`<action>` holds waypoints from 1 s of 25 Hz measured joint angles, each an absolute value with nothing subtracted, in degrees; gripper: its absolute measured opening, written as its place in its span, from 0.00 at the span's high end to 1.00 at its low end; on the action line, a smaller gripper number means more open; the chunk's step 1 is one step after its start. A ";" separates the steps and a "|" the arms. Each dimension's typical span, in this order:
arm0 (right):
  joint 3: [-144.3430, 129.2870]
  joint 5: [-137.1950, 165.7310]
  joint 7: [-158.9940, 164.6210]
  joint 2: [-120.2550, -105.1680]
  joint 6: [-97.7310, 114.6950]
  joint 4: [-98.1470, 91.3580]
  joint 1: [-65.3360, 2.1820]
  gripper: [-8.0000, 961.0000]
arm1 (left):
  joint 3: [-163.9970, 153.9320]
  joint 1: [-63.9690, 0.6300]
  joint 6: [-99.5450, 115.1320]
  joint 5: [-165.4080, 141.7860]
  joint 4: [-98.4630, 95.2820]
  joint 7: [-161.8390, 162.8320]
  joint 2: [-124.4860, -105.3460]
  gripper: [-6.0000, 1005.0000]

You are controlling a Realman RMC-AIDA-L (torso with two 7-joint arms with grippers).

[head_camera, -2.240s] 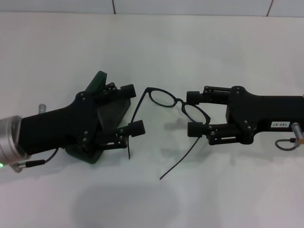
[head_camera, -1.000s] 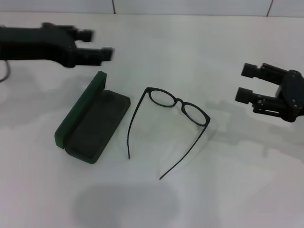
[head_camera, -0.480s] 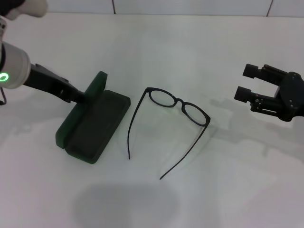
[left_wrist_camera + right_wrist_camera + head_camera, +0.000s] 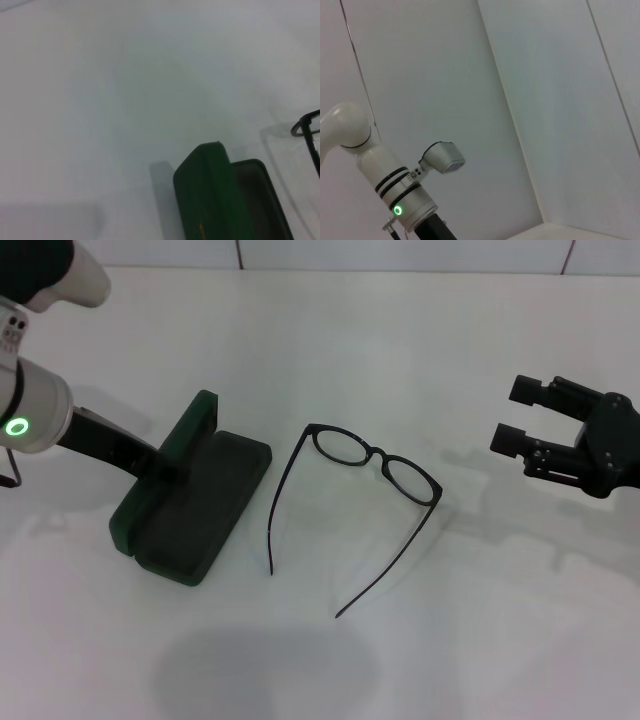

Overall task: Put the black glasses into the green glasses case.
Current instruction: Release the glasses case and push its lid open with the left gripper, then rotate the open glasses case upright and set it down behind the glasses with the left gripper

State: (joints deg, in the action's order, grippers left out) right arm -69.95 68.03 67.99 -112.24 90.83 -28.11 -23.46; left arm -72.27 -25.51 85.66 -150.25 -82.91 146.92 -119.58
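Note:
The black glasses [image 4: 372, 462] lie unfolded on the white table, lenses toward the back and temple arms pointing at me. One lens edge shows in the left wrist view [image 4: 309, 134]. The green glasses case [image 4: 195, 508] lies open to their left, its lid standing on edge along its left side. The case also shows in the left wrist view [image 4: 216, 199]. My left gripper [image 4: 160, 466] reaches in from the upper left and sits astride the lid's top edge. My right gripper [image 4: 520, 416] is open and empty, hovering to the right of the glasses and apart from them.
The white table [image 4: 400, 660] spreads around both objects. A tiled wall edge [image 4: 400, 255] runs along the back. The right wrist view shows only a wall and my left arm [image 4: 400, 197].
Both grippers left the case and glasses. The right one drew back right and holds still. The left one swung to the back left, then came down astride the lid, nudging the case slightly left.

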 joint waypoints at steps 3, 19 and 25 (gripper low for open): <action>-69.96 68.03 67.97 -112.27 91.05 -28.12 -23.32 0.17 | -72.27 -25.45 85.67 -150.00 -83.10 146.80 -119.57 0.35; -70.24 68.67 67.54 -112.23 93.21 -28.12 -23.12 0.17 | -72.60 -25.94 84.94 -150.22 -89.28 144.02 -119.56 0.78; -70.17 72.64 66.96 -112.13 98.89 -28.57 -23.33 0.17 | -73.91 -28.92 76.36 -145.55 -91.23 125.61 -119.68 0.79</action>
State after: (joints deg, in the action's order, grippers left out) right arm -70.17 72.64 66.96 -112.13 98.89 -28.57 -23.33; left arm -73.91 -28.92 76.36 -145.55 -91.23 125.61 -119.68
